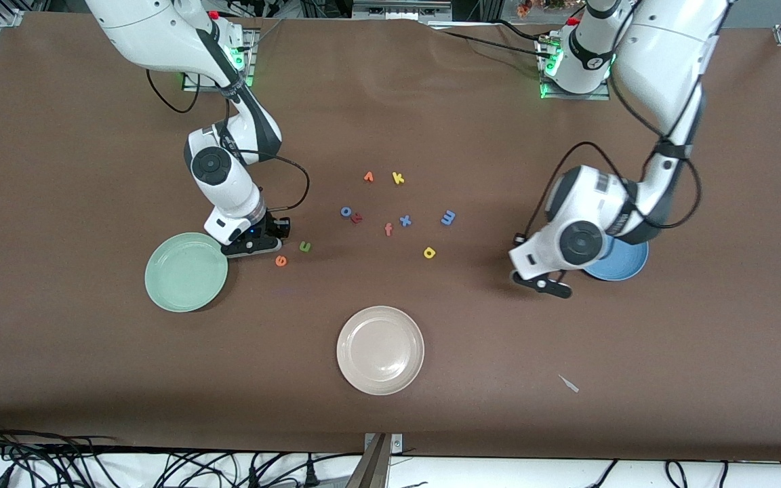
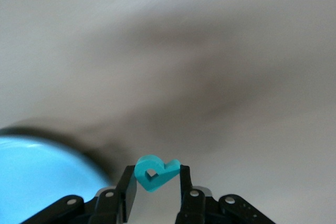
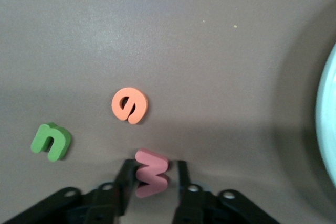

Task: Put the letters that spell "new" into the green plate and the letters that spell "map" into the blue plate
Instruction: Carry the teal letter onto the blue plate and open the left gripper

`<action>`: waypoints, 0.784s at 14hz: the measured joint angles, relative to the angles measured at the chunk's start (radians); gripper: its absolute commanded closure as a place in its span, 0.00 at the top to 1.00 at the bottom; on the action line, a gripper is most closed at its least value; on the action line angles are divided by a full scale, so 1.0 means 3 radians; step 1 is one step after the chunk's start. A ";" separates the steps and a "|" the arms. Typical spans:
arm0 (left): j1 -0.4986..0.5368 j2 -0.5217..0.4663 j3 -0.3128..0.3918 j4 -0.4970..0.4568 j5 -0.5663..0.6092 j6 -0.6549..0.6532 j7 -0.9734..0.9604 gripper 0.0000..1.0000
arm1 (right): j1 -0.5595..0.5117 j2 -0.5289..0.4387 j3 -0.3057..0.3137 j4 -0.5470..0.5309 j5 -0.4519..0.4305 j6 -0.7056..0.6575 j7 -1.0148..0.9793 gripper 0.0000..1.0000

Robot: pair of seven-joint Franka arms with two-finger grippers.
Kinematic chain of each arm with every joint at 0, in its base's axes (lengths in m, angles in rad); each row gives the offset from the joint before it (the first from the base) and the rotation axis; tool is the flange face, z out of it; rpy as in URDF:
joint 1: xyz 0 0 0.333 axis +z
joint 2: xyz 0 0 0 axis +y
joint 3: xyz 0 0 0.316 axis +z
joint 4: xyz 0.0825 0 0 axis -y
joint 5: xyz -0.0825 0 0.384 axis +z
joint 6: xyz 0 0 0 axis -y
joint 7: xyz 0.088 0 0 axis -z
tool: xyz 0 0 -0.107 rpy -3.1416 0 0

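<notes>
My right gripper [image 1: 258, 245] is down at the table beside the green plate [image 1: 186, 271], and its fingers have closed in on the salmon "w" [image 3: 151, 172]. The right gripper [image 3: 155, 165] hides that letter in the front view. The orange "e" [image 3: 129, 105] and the green "n" [image 3: 51, 141] lie close by on the cloth. My left gripper [image 1: 544, 285] hangs over the table beside the blue plate [image 1: 624, 268], shut on the teal "p" [image 2: 156, 174]. The blue "m" [image 1: 449, 217] and the yellow "a" [image 1: 429, 253] lie mid-table.
Loose letters sit mid-table: a yellow "k" [image 1: 398, 178], an orange "v" shape [image 1: 368, 177], a blue "o" [image 1: 346, 211], a blue "x" [image 1: 405, 220] and a salmon "f" [image 1: 388, 230]. A cream plate [image 1: 380, 350] stands nearer the front camera. A white scrap [image 1: 569, 383] lies toward the left arm's end.
</notes>
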 measured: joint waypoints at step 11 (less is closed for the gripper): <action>0.0723 0.0005 -0.0017 -0.0238 0.0388 -0.0176 0.1387 1.00 | -0.0004 -0.0084 -0.0158 0.0590 -0.0005 -0.1029 -0.0142 0.21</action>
